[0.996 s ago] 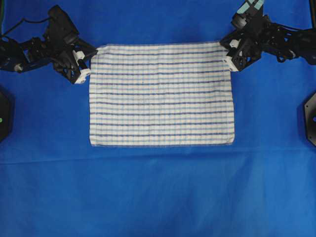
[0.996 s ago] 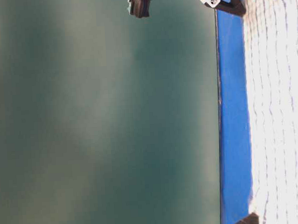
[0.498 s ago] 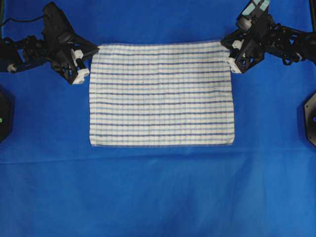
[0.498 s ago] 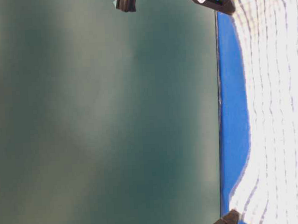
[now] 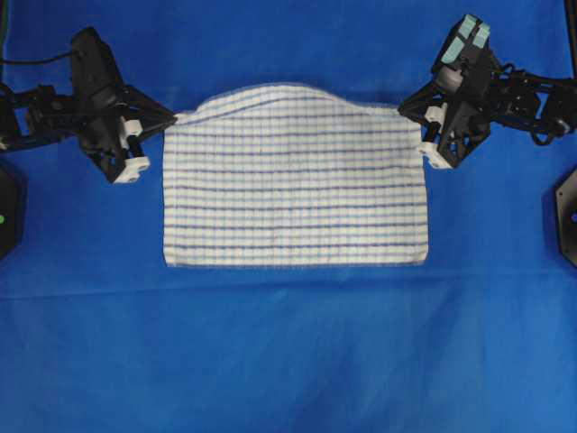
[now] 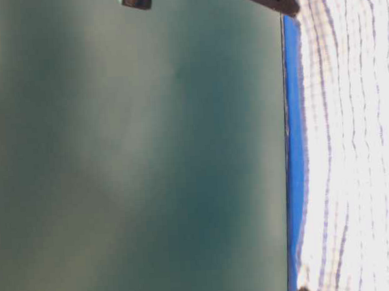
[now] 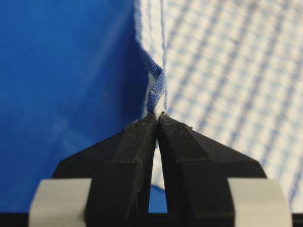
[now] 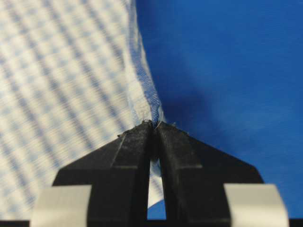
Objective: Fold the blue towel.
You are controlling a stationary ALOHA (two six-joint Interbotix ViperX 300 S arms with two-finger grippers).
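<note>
While the overhead view gives me the whole layout, the blue-striped white towel [image 5: 293, 176] lies spread on the blue table cloth [image 5: 288, 352] in the upper middle of the table, its near edge flat and its far edge raised into a shallow arch. My left gripper [image 5: 171, 118] sits at the towel's far left corner and my right gripper [image 5: 402, 108] at the far right corner; from above, the fingertips and the cloth between them are too small for me to judge.

On the left wrist camera I see the left gripper [image 7: 157, 116] with its jaws pressed together on a pinched fold of the towel's corner hem [image 7: 156, 90]. On the right wrist camera the right gripper [image 8: 153, 124] is likewise clamped on a bunched bit of towel edge [image 8: 144, 101]. Both views are soft beyond the tips, so the weave blurs.

My table-level view is turned sideways and mostly a blurred green backdrop. Only a strip of the towel [image 6: 351, 144] shows, overexposed, and dark gripper parts are cut off at the top edge; I cannot tell which arm they belong to.
</note>
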